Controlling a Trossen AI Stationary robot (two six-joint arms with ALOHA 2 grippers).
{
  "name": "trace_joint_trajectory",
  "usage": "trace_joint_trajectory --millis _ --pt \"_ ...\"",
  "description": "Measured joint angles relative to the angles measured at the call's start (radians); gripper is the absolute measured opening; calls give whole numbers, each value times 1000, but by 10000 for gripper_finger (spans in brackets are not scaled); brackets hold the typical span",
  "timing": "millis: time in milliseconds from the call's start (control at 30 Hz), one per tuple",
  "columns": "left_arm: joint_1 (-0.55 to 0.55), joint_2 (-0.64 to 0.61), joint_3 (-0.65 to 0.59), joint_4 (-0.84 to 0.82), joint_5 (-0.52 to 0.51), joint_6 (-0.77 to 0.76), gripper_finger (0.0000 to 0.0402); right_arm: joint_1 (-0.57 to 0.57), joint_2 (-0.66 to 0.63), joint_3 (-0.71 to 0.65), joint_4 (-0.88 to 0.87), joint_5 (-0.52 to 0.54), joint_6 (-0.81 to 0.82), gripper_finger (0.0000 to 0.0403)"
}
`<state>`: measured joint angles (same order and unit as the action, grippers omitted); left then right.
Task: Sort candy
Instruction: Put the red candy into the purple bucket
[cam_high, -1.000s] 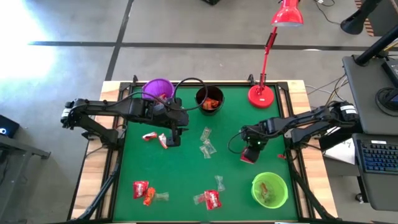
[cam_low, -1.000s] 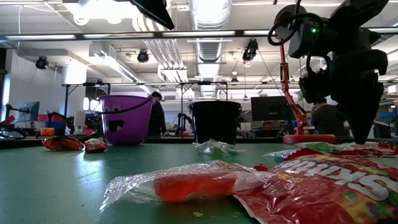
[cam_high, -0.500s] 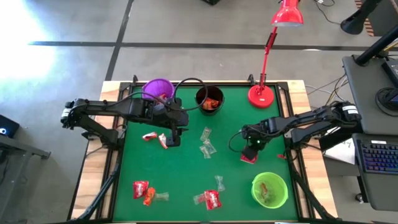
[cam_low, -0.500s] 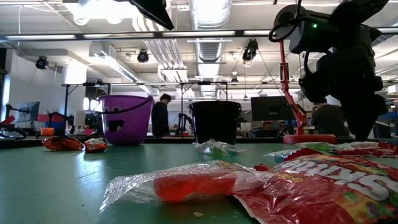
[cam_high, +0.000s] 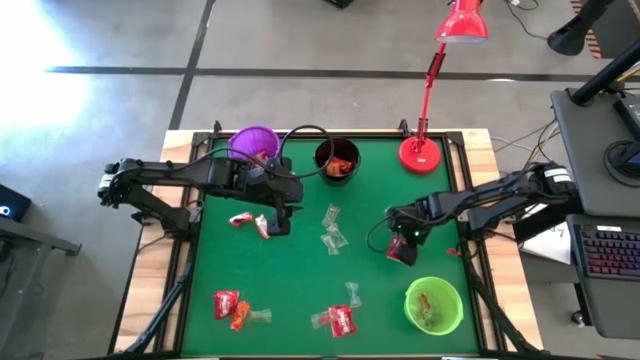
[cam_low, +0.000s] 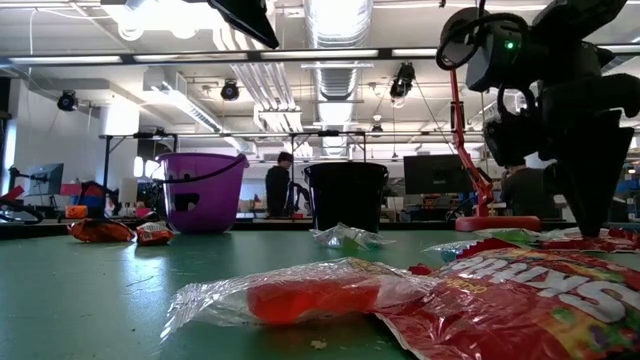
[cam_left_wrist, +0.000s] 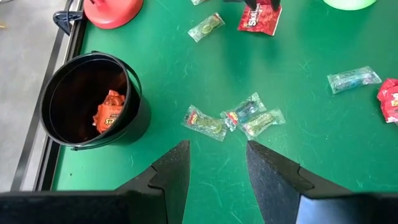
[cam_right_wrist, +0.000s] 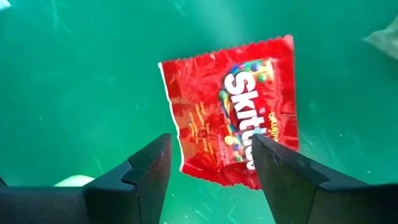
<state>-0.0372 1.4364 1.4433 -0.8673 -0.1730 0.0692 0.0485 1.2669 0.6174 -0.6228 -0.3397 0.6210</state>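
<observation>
The right tool (cam_right_wrist: 208, 171) hung with its fingers spread just above a red candy packet (cam_right_wrist: 233, 109) lying flat on the green surface (cam_high: 300, 270), right of centre, near the green cup (cam_high: 434, 305). The left tool (cam_left_wrist: 214, 174) waited released near the black cup (cam_left_wrist: 93, 102). Other candy (cam_left_wrist: 233, 117) lay scattered mid-surface.

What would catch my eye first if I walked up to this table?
Probably the red desk lamp rising from the far edge of the green table, next to the black cup and purple cup. Then the right tool, open just above a red Skittles packet, with the green cup nearby. The left tool hangs open near small clear-wrapped sweets.
</observation>
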Motion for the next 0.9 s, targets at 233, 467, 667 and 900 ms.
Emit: trace_joint_trajectory --millis 233,467,667,900 --pt "0 0 0 0 0 0 141 34 48 2 1 79 -39 227" --pt "0 0 0 0 0 -9 141 35 118 5 4 189 -37 231" --pt "0 0 0 -1 0 -27 141 34 220 7 4 181 -12 219" --pt "0 0 0 -6 0 -27 141 32 271 10 36 124 -36 117"
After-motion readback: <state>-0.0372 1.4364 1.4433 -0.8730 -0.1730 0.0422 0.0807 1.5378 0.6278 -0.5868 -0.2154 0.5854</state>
